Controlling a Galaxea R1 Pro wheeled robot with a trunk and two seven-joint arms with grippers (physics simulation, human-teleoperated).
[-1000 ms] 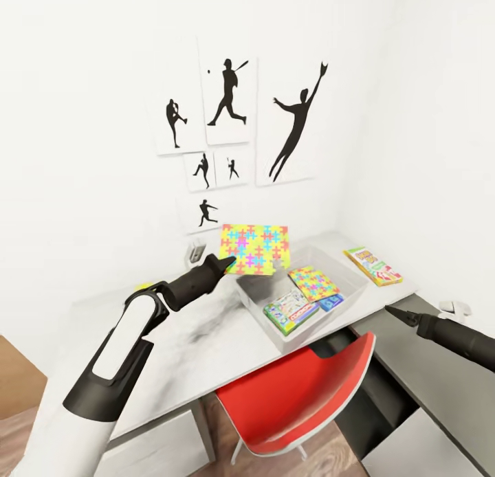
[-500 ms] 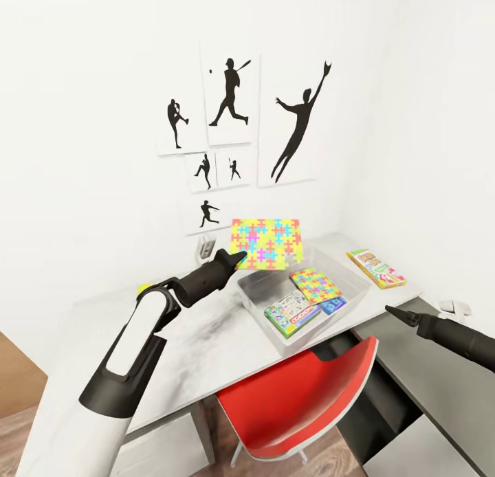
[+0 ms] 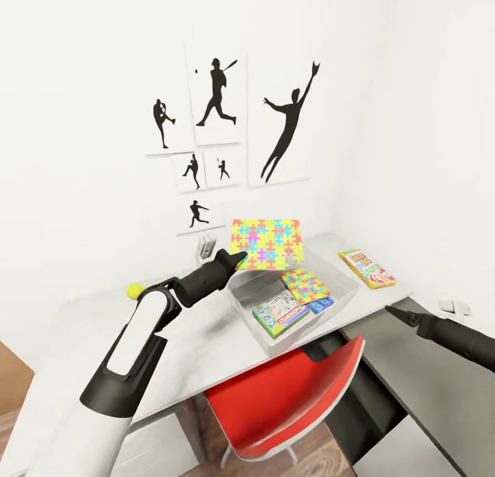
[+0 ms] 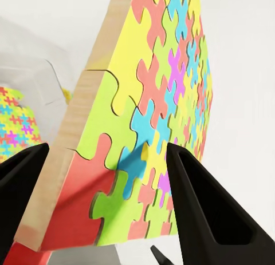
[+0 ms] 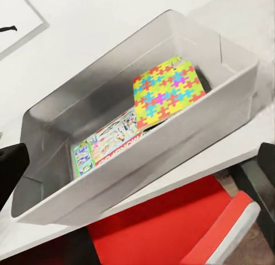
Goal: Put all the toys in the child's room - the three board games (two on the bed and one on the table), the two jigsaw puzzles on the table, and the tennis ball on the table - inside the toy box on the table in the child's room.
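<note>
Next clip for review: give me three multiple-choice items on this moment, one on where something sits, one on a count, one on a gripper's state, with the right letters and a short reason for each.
1. Where is the small yellow-green tennis ball?
A. in the bin
B. on the pale desk top, outside the bin
C. on the red chair

2. How many flat toys lie inside the shallow light grey toy bin?
A. one
B. three
C. five

3. What is the left gripper doing?
A. hanging open with nothing in it
B. clamped on the large multicoloured jigsaw sheet
C. gripping the yellow-green-red game box

Key: 1 B, the ball rests on the desk behind the left arm. 2 B, the green-white game box, the small blue box and the smaller jigsaw lie inside. 3 B, both fingers flank the sheet's edge in the left wrist view.
</note>
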